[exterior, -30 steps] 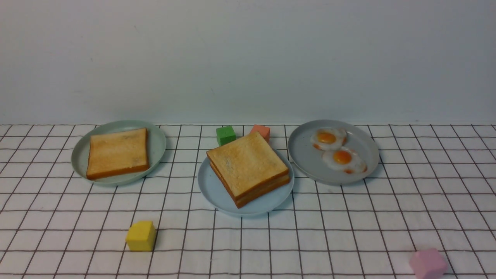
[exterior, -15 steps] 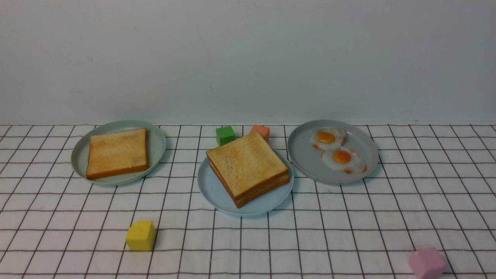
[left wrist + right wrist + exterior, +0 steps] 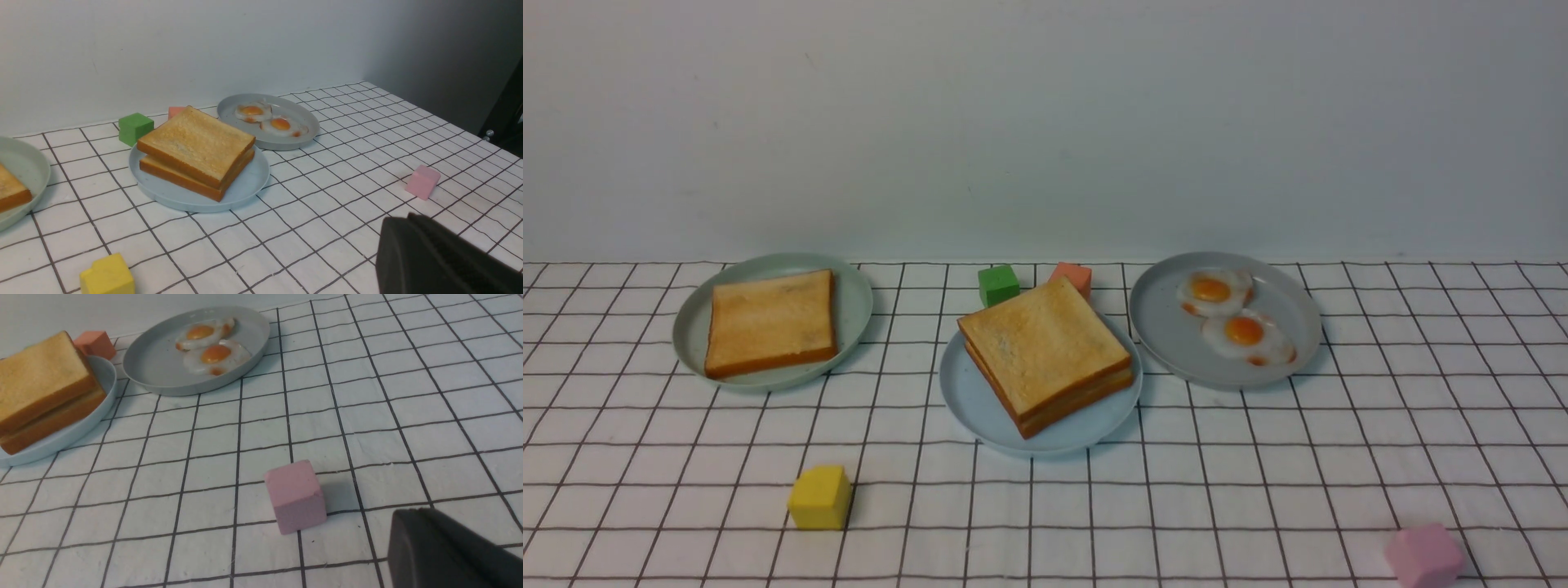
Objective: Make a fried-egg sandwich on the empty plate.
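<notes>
While both claws sit clenched empty, the fried-egg sandwich (image 3: 1045, 353) rests on the plate (image 3: 968, 400)

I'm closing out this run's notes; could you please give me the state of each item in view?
fried-egg sandwich: assembled, resting on the plate.
toast slice: single, flat on the green plate.
fried eggs: two, loose on the grey plate.
left gripper: shut, holding nothing.
right gripper: shut, holding nothing.
</notes>
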You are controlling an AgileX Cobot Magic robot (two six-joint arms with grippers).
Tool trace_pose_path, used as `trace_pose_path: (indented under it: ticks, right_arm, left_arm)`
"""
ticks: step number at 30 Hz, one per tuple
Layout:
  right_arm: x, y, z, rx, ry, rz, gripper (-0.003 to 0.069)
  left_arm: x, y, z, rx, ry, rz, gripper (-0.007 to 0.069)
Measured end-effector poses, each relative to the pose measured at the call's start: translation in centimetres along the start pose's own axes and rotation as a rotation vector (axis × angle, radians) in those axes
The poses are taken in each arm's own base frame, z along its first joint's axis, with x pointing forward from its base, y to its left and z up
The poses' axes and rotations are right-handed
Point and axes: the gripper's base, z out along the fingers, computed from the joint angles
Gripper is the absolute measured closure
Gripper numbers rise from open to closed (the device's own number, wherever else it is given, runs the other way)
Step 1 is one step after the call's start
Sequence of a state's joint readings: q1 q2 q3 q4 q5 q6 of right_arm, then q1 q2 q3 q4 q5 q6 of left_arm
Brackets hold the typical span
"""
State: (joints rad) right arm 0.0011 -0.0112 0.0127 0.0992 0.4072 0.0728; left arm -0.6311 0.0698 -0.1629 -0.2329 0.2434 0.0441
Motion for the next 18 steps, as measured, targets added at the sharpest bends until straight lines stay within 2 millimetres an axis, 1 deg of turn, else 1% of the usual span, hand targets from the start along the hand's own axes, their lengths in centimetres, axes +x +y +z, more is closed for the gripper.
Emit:
trace_pose_path:
  ticks: [18]
  right_arm:
    - [0.01, 0.01, 0.00, -0.001, 0.000, 0.002, 0.0659]
  left_arm:
    - [0.00, 0.00, 0.00, 0.000, 0.000, 0.000, 0.0602]
